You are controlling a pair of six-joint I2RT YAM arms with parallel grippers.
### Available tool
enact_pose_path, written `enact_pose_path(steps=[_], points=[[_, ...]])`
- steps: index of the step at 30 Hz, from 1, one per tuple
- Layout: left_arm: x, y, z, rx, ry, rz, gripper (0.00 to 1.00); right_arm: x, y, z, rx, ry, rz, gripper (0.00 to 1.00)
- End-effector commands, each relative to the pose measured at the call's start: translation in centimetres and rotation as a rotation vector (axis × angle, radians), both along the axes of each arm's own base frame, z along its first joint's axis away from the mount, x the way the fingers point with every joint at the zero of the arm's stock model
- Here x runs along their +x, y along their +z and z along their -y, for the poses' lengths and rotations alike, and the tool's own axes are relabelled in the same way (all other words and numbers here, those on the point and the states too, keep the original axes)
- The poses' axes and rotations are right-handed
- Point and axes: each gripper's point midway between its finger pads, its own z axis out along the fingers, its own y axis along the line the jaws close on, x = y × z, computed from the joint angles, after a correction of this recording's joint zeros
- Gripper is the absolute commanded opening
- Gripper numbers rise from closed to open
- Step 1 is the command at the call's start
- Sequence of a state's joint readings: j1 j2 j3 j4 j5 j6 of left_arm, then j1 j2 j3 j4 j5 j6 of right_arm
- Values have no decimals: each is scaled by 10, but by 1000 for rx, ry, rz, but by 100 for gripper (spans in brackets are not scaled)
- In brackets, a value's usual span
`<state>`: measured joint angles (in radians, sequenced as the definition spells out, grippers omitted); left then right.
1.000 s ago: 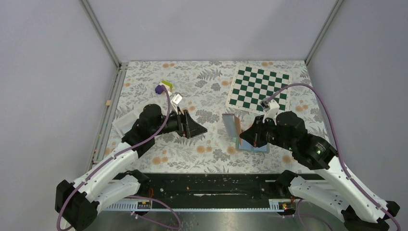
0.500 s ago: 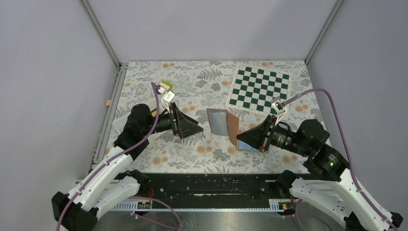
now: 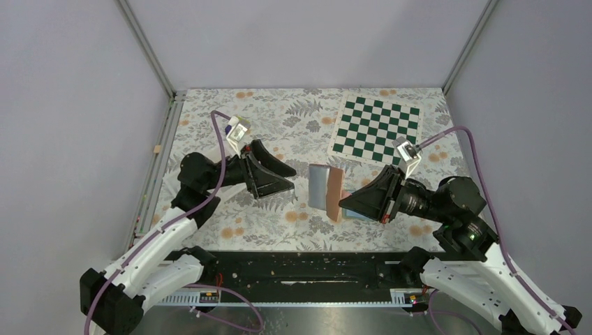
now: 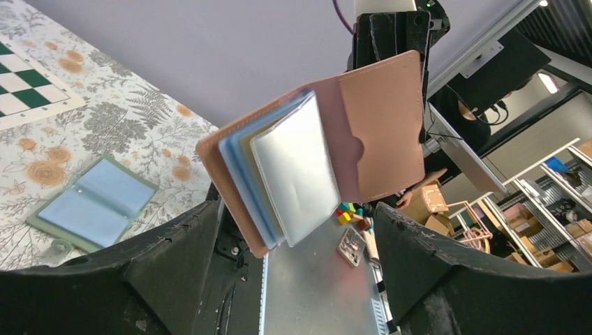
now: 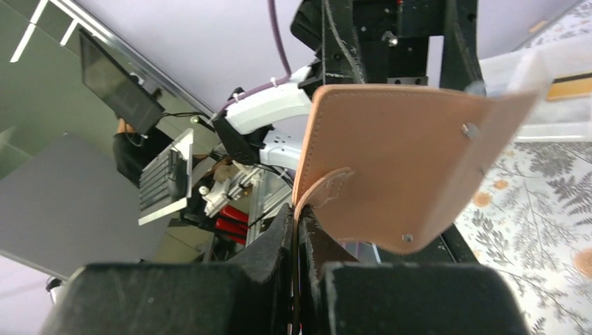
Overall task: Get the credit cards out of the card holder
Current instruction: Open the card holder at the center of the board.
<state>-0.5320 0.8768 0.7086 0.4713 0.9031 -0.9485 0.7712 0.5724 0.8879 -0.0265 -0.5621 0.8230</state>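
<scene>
Top view: the right fingers (image 3: 366, 199), pressed together on 1 cover's edge, hold the card holder (image 3: 335, 188) open and upright above the middle of the worktop (image 3: 279, 118). The left fingers (image 3: 269, 183) stand spread just left of it, touching nothing. No credit cards lie loose anywhere, so I judge that none is out yet. Open floral surface lies to the left and beyond, and the chessboard (image 3: 377, 129) sits apart at the far right.

Left wrist view: the holder's clear pages fan toward the spread fingers, free edges foremost. I cannot tell whether cards sit inside. A second holder (image 4: 94, 202) lies flat and open on the worktop below.

Right wrist view: the fingers pinch the tan cover near its small tab. The left fingers stand close behind it, so there is little room between the 2.
</scene>
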Motion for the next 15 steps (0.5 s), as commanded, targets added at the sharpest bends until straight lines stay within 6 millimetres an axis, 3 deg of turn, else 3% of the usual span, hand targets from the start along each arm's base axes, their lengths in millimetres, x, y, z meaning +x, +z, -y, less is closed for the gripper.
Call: enact_pose_path(steps=[1, 4, 12, 15], points=[[-15, 22, -2, -80, -70, 76, 80, -21, 37, 3, 138, 100, 66, 0], [-15, 23, -2, -93, -65, 70, 80, -24, 41, 3, 154, 127, 64, 0], [-14, 1, 6, -133, -59, -5, 80, -25, 58, 0, 178, 154, 72, 0], [-16, -3, 5, -143, -53, -11, 79, -14, 50, -5, 116, 109, 77, 0]])
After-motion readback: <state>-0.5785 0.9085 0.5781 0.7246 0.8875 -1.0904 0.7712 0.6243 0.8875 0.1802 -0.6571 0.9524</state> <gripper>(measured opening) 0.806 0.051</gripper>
